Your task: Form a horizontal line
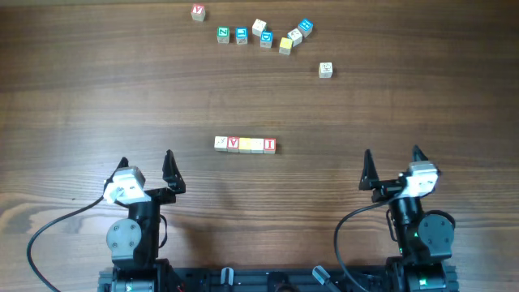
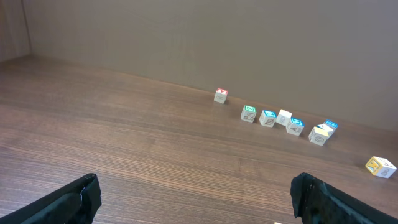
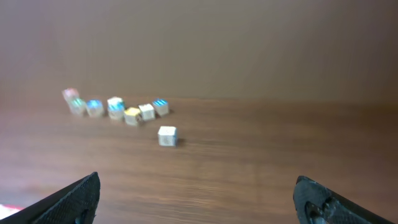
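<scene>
Your left gripper [image 1: 146, 160] and right gripper [image 1: 392, 154] sit at the near edge of the table [image 1: 81, 97], both spread wide with nothing between the fingers. Just beyond them, and between them, lies the row [image 1: 245, 144]: five blocks touching side by side in a straight horizontal line. You can read a red V on the second block from the left and a red I on the rightmost; the other three faces are too faint to read. Well apart, at the far edge, a cluster [image 1: 266, 39] of seven blocks shows green, blue and yellow faces whose letters you cannot make out. A red block [image 1: 198, 12] sits left of it, and a lone block [image 1: 325, 70] lies to its right, nearer you.
</scene>
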{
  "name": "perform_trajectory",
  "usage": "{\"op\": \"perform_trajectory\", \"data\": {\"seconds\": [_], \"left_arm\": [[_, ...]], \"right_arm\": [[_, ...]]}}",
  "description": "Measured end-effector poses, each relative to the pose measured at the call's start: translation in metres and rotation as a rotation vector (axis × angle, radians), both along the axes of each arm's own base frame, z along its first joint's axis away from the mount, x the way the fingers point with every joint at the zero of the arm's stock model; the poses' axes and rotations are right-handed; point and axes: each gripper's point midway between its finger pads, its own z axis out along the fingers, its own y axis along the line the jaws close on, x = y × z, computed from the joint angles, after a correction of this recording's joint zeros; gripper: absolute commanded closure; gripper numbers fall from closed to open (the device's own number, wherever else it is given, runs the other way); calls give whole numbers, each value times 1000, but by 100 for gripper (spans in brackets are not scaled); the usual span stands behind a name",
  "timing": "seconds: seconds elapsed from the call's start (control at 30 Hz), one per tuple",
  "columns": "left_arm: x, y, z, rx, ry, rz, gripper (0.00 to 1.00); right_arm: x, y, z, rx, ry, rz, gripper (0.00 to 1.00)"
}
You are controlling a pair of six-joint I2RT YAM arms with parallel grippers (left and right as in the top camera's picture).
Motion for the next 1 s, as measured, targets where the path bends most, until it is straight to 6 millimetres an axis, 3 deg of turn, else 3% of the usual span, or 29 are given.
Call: {"op": "perform_trajectory", "data": {"seconds": [0.2, 1.0], "left_arm": [[0, 0, 0, 0, 0, 0, 0], [0, 0, 0, 0, 0, 0, 0]], "right_arm": [[0, 0, 0, -148, -14, 6, 0], [0, 0, 0, -162, -15, 7, 0]]}}
